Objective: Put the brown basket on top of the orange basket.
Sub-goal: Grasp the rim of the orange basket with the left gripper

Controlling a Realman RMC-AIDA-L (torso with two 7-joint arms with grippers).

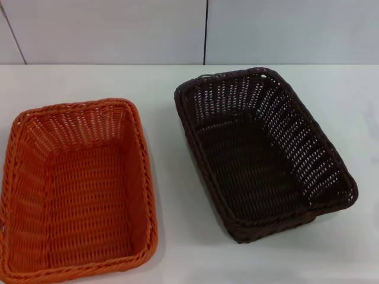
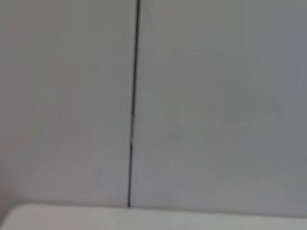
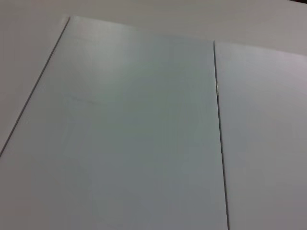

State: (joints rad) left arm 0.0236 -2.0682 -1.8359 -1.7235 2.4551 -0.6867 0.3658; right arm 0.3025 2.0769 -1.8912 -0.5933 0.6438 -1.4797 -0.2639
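Two baskets sit apart on the white table (image 1: 177, 248) in the head view — the orange basket (image 1: 77, 189) on the robot's left, the brown basket (image 1: 263, 154) on its right, a strip of bare tabletop between them. Both are empty and upright. The brown one's long axis runs from far-left to near-right, slightly skewed against the orange one's. No gripper shows here, but the left one is part open and the right one open. By side alone, the right arm is likely nearer the brown basket.

Left wrist view: only a pale wall panel (image 2: 216, 105) with a dark seam, and a table edge.

Right wrist view: pale panels again — no basket, no fingers.
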